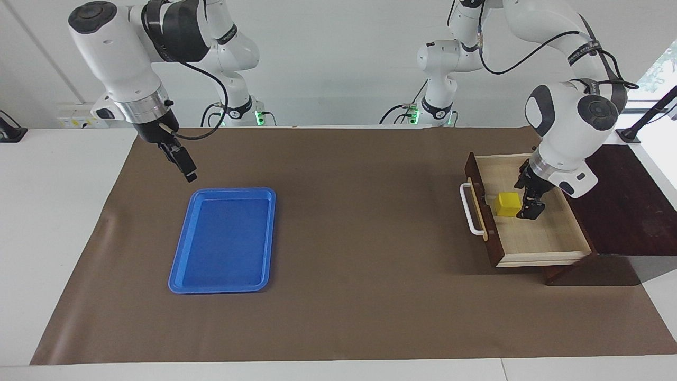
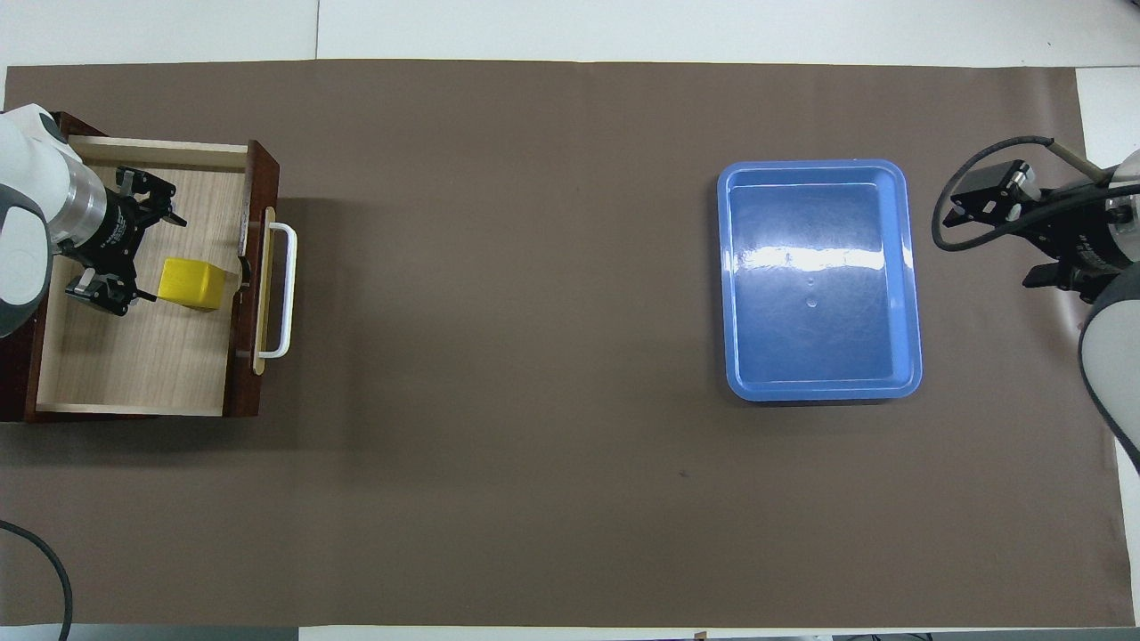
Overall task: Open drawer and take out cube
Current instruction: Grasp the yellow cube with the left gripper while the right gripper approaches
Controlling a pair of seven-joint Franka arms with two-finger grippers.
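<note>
No readable text, label, brand or number is showing anywhere; small markings are appearing on a black band around the left arm, too tiny to read

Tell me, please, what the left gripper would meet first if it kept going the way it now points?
Probably the pale floor of the open drawer: the left gripper points down inside it, open, right beside the yellow cube. Whether a finger would clip the cube is unclear.

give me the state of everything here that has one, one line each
drawer: pulled open, cube inside
cube: lying in the drawer near its front panel, not gripped
blue tray: empty, flat on the mat
left gripper: open, inside the drawer beside the cube
right gripper: waiting above the mat beside the tray
</note>
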